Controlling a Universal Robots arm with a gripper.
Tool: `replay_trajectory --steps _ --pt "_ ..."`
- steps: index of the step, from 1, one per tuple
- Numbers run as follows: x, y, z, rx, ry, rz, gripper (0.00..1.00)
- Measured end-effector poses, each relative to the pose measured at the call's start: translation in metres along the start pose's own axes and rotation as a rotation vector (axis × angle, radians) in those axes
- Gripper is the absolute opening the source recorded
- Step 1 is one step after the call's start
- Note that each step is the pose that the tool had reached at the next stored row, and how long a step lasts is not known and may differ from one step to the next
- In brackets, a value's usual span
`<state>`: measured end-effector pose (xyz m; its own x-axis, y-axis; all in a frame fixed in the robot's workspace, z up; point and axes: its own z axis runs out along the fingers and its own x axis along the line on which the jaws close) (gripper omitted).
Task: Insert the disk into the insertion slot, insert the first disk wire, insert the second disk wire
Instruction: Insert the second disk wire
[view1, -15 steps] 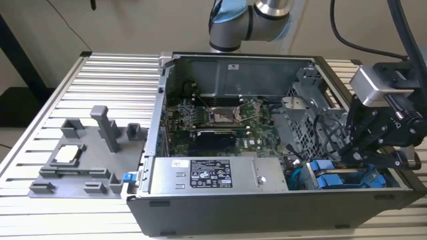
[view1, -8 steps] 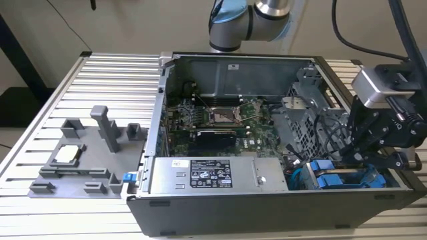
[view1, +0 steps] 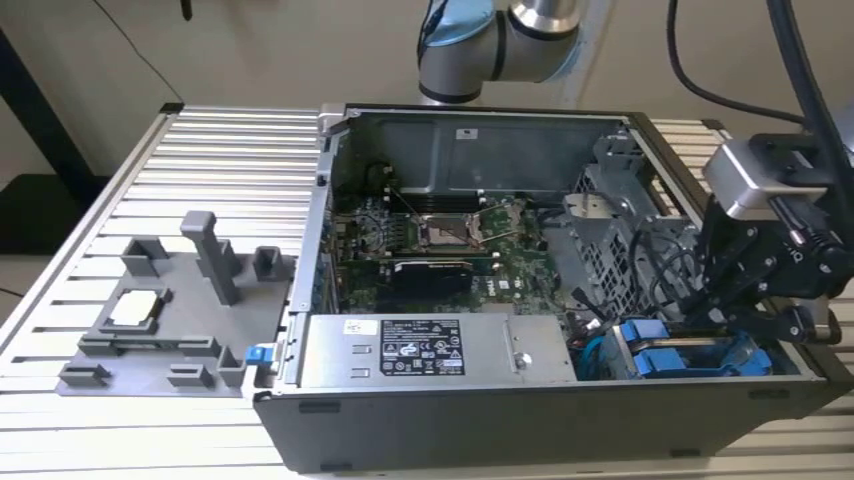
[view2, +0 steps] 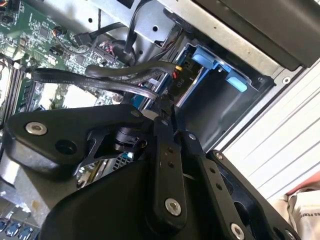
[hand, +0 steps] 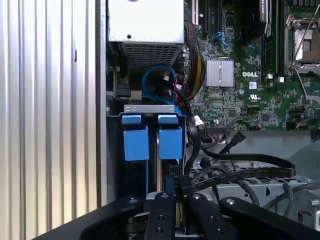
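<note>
Your end effector pinches a black wire just beside the disk, already seated in the insertion slot; wiring looks unfinished.

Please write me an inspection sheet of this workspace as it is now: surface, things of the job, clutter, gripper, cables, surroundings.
Surface: ribbed aluminium table, carrying the open grey computer case.
Job's things: blue-framed disk sits in the grey sheet-metal insertion slot, blue tabs showing.
Clutter: grey plastic fixture tray on the exterior view's left.
Gripper: black gripper at the drive bay; fingers nearly closed, holding something.
Cables: flat black cables beside the bay; blue cable looped behind it.
Surroundings: green motherboard, grey power supply box.
</note>
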<state>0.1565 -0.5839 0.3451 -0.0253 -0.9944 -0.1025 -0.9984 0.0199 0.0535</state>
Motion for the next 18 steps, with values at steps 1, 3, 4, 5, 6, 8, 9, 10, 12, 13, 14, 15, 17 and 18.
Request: replay_trajectory --steps 1,3,4,5,6,8,9,10,12,13,14,15,17,18 --pt "-0.0001 0.0 0.0003 0.0007 -0.0005 0.007 0.16" --pt "-0.0002 0.0 0.0008 0.0021 -0.0012 0.021 0.16" --pt "-0.0002 0.0 0.0011 0.0029 -0.0015 0.028 0.16" --pt "-0.0003 0.0 0.0015 0.0036 -0.0019 0.035 0.16" --pt "-0.0004 -0.0001 0.0018 0.0043 -0.0023 0.042 0.16" --pt "-0.0005 -0.0001 0.0025 0.0054 -0.0029 0.052 0.16" --pt "-0.0005 -0.0001 0.0029 0.0059 -0.0032 0.057 0.16" --pt "-0.0004 -0.0002 0.0035 0.0064 -0.0035 0.062 0.16" --pt "-0.0003 -0.0002 0.0048 0.0072 -0.0038 0.07 0.16" --pt "-0.0002 -0.0002 0.0057 0.0076 -0.0037 0.074 0.16" --pt "0.0 -0.0002 0.0066 0.008 -0.0036 0.078 0.16" --pt "0.0 -0.0002 0.0075 0.0085 -0.0033 0.082 0.16" --pt "0.0002 0.0001 0.009 0.0091 -0.0036 0.088 0.16" --pt "0.0002 0.0002 0.0097 0.0094 -0.0042 0.091 0.16"
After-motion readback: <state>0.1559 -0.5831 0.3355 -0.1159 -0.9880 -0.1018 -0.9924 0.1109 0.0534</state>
